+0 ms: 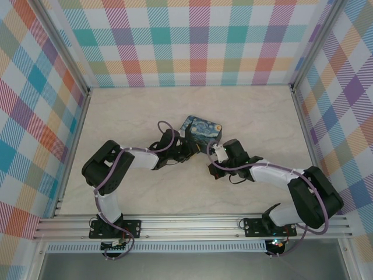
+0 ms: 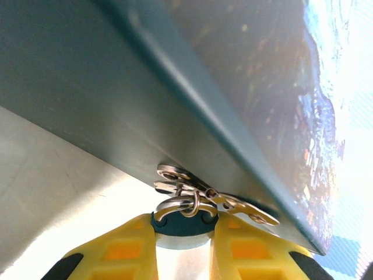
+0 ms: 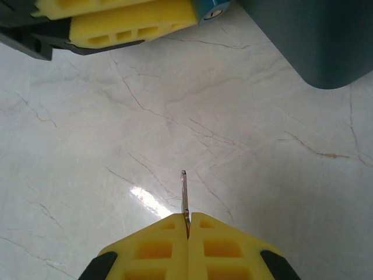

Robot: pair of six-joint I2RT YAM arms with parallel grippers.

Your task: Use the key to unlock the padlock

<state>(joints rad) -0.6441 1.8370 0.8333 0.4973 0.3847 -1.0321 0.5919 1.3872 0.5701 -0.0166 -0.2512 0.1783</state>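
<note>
My right gripper (image 3: 188, 236) is pinched shut on the key (image 3: 185, 195), which I see edge-on. Its long axis runs straight out from the fingertips, tip pointing across the table (image 3: 87, 151) toward the padlock (image 3: 212, 10), well apart. My left gripper (image 2: 184, 236) clamps the padlock's body. The left wrist view gives me the shackle (image 2: 172, 204) hooked through the latch (image 2: 233, 205) on the tin (image 2: 116, 76); the right wrist view gives me the padlock's bottom end.
</note>
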